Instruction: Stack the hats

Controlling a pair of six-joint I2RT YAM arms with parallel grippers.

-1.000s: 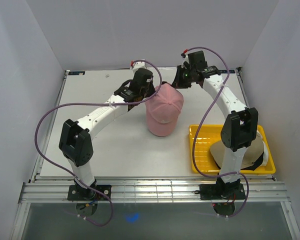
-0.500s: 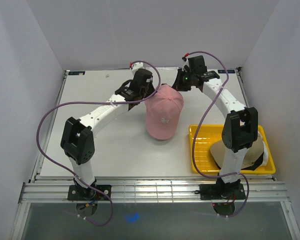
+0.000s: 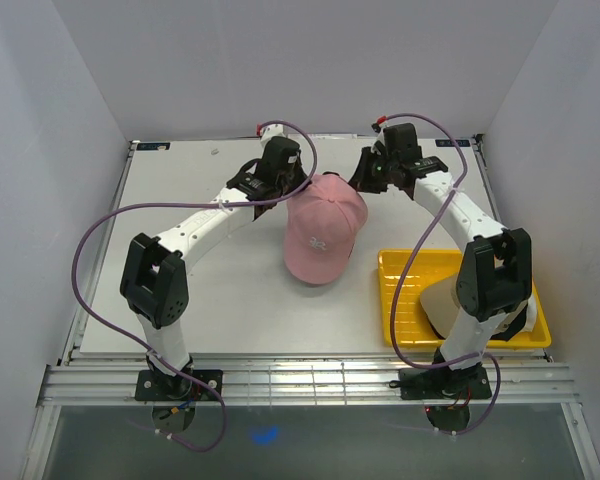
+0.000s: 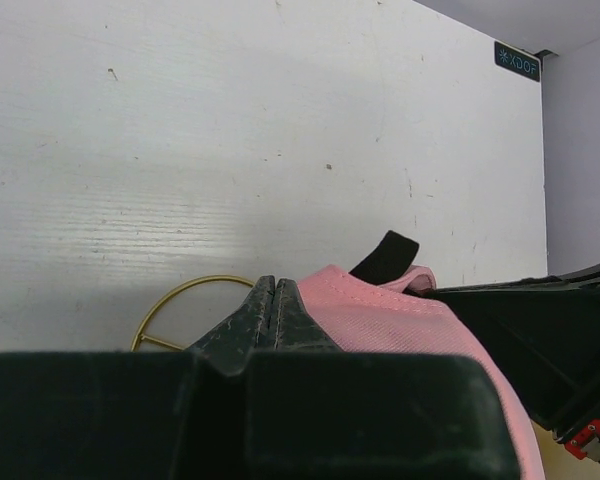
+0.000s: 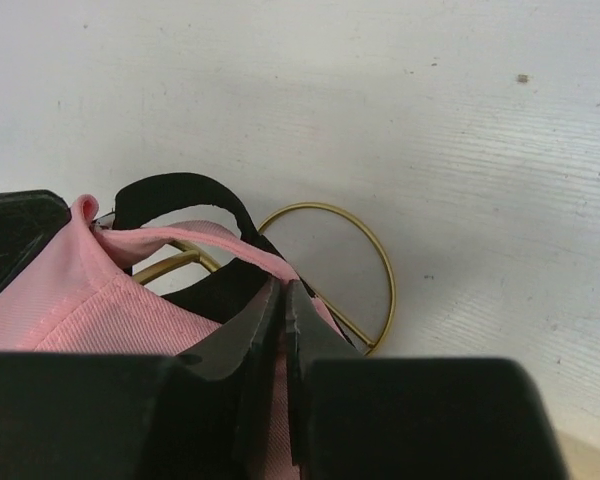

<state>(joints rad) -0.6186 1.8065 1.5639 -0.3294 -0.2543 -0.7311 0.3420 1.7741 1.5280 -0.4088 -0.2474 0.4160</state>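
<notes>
**Inspector:** Left gripper [image 4: 273, 300], state?

**Assistant:** The jaws are pressed together with no gap showing at the tips. The stitched rim of the pink cap [image 3: 325, 230] runs straight into the closed tips, so it is pinched there, on the cap's far-left edge.

**Inspector:** Right gripper [image 5: 280, 300]?

**Assistant:** It is closed to a hairline slit. Pink fabric lies on both sides of the fingers, and the rear band crosses just ahead of the tips. It is clamped on the cap's far-right edge, beside the black strap [image 5: 170, 190].

**Inspector:** Position of the pink cap?

**Assistant:** It sits mid-table, between the two grippers. The brim points to the near side, the white logo [image 3: 320, 243] faces up, and the back opening is toward the far side. Both grippers grip it at the rear. The overhead view does not show whether the brim touches the table [image 3: 180, 180].

**Inspector:** Anything under it?

**Assistant:** A gold wire stand [image 5: 325, 205] is there. Both wrist views show its ring on the table, just behind and below the cap's rear edge. I cannot tell whether cap and stand are in contact.

**Inspector:** Other caps?

**Assistant:** A tan cap [image 3: 442, 298] lies in the yellow tray [image 3: 398, 290] at the near right, well apart from the pink one. The right arm covers most of the tray's contents.
</notes>
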